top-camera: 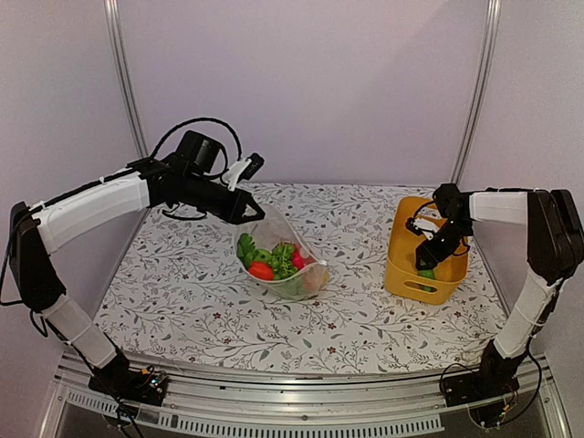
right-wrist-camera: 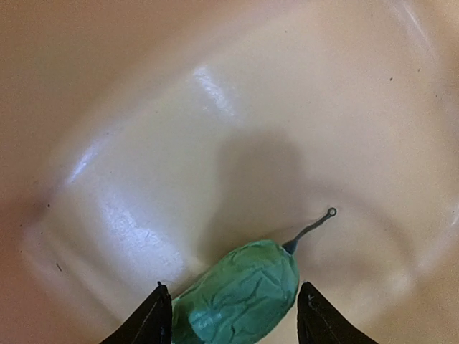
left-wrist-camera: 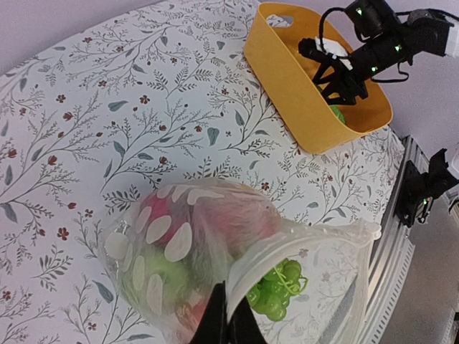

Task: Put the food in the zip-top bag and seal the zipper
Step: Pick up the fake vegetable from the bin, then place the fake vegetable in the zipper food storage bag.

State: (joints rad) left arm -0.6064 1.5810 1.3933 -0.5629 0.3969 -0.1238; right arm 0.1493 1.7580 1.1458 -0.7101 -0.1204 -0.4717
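Spread apart, the right claw (right-wrist-camera: 235,319) straddled a wrinkled green food piece (right-wrist-camera: 240,290) lying on the yellow bin (right-wrist-camera: 215,107) floor, its long axis slanting, thin stem pointing up-right in the wrist view. Pressed together, the left claw (left-wrist-camera: 228,324) pinched the zip-top bag (left-wrist-camera: 179,236) at its mouth edge; the filled bag rested on the desk (top-camera: 182,292).

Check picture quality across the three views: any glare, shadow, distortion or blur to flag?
Top external: evenly lit, sharp, no glare. Left wrist: wide-angle bending curves the floral-print table; the clear white-dotted plastic bag near the lens looks slightly soft. Right wrist: bright glare streaks on the floor of the yellow plastic bin, a soft shadow above the green crinkled toy food.
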